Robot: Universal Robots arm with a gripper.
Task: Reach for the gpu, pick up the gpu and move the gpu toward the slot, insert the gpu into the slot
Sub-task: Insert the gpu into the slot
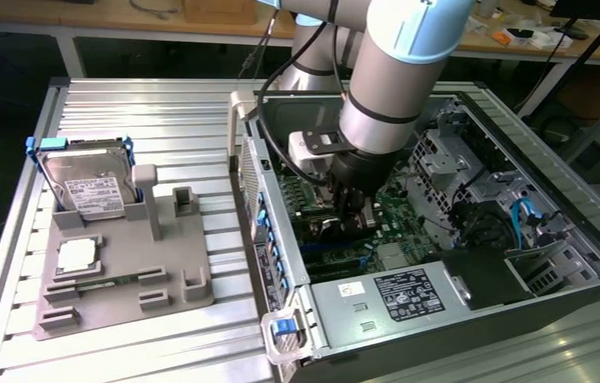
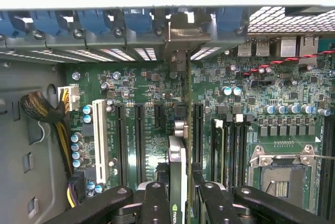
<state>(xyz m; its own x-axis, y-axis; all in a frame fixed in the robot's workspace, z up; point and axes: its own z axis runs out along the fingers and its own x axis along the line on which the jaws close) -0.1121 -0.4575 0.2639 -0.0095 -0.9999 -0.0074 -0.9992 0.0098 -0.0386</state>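
Black fingers (image 2: 157,203) of the gripper (image 2: 178,203) clamp the gpu (image 2: 178,171) edge-on, upright above the motherboard (image 2: 152,77) inside the computer case (image 1: 385,299), its bracket toward the case's rear slot covers. Beside the case, a hard drive (image 1: 89,187) stands in a grey holder (image 1: 119,275).

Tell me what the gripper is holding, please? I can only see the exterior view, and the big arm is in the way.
Observer: In the wrist view the gripper is shut on the gpu, which stands on edge over the green board.
Operator: Where is its shiny end?
Observer: The metal bracket sits up among the blue clips.
Operator: What else is down there?
Observer: A white slot lies to one side of the card, and an empty processor socket to the other.
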